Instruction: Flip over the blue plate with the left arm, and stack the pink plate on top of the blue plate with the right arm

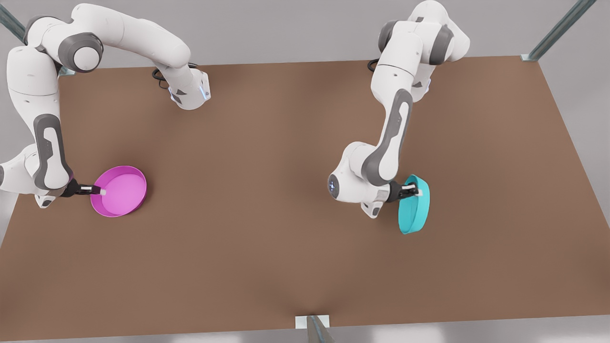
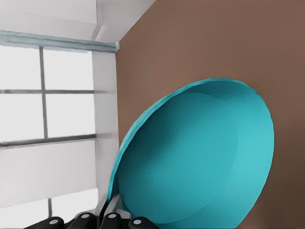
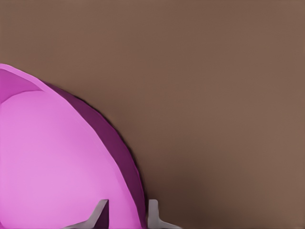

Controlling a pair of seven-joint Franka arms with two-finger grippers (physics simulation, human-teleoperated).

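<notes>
- A plain brown desk (image 1: 286, 200) fills the scene, with pale grey floor around it, metal posts at its corners, and a window (image 2: 47, 119) seen in the left wrist view.
- Two plates, two arms.
- The left claw (image 1: 415, 191) pinches the rim of the blue plate (image 1: 415, 209), tilted on edge at the front view's right.
- The right claw (image 1: 99, 191) has its open fingers around the rim of the pink plate (image 1: 121, 190), open side up at the front view's left.

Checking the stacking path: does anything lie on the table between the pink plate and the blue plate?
Nothing visible does. Bare table separates the pink plate, its rim between the right gripper's open fingers, from the blue plate, tilted in the left gripper.
</notes>
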